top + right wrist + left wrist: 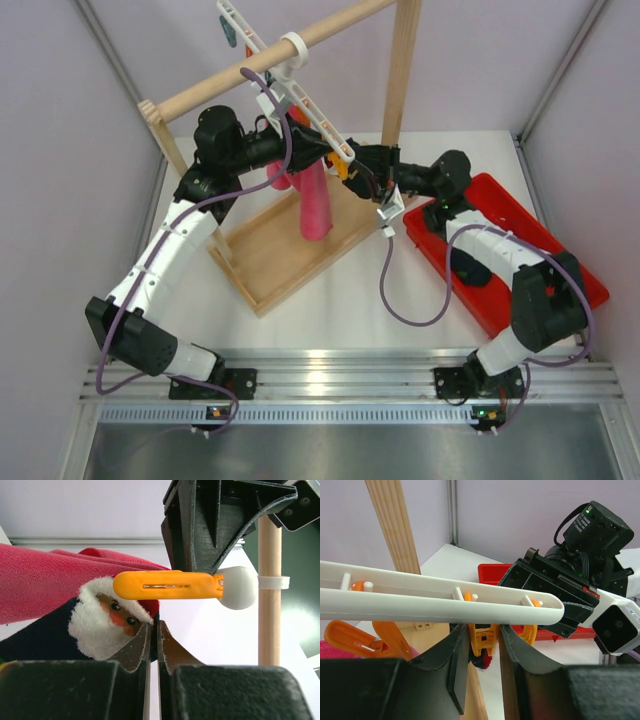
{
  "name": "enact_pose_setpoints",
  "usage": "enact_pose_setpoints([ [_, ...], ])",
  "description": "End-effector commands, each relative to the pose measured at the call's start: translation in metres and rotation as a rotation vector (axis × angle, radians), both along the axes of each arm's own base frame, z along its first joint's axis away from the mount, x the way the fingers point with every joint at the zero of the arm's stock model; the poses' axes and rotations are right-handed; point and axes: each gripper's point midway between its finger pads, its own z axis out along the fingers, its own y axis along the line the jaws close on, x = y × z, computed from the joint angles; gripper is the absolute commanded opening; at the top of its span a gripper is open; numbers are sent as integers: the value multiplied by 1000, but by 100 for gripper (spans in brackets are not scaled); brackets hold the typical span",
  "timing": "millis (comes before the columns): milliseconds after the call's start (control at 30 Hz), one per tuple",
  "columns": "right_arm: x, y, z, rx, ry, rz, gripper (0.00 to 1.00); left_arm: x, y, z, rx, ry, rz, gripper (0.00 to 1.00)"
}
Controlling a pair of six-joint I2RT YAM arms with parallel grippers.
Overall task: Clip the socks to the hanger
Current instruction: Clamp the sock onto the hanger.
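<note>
The white hanger (pixel 300 100) hangs by its ring from the wooden rail, its bar (pixel 445 605) crossing the left wrist view. My left gripper (pixel 482 630) is shut on a yellow-orange clip (pixel 483 636) under the bar's end, one finger on each side. A navy sock with a Santa face (pixel 100 625) is held up just below that clip (pixel 167 586). My right gripper (pixel 155 627) is shut on the sock's edge. A bit of the sock (pixel 485 660) shows under the clip. The two grippers meet at the hanger's lower end (pixel 345 160).
A long pink cloth (pixel 315 205) hangs from the hanger over the wooden frame's base (pixel 285 250). A red tray (pixel 520 225) at the right holds another dark sock (pixel 470 268). The frame's upright post (pixel 270 595) stands close by on the right.
</note>
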Motion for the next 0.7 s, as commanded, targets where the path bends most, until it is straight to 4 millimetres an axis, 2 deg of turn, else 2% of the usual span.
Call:
enact_pose_setpoints([
  [0, -24, -9, 33, 26, -88, 47, 0, -25, -11, -72, 114, 287, -98, 0],
  [533, -26, -5, 42, 57, -81, 71, 0, -30, -14, -68, 96, 290, -133, 0],
  [633, -25, -5, 45, 65, -78, 73, 0, -31, -14, -67, 94, 290, -135, 4],
  [667, -25, -4, 45, 65, -75, 75, 0, -30, -14, -66, 94, 291, -131, 9],
])
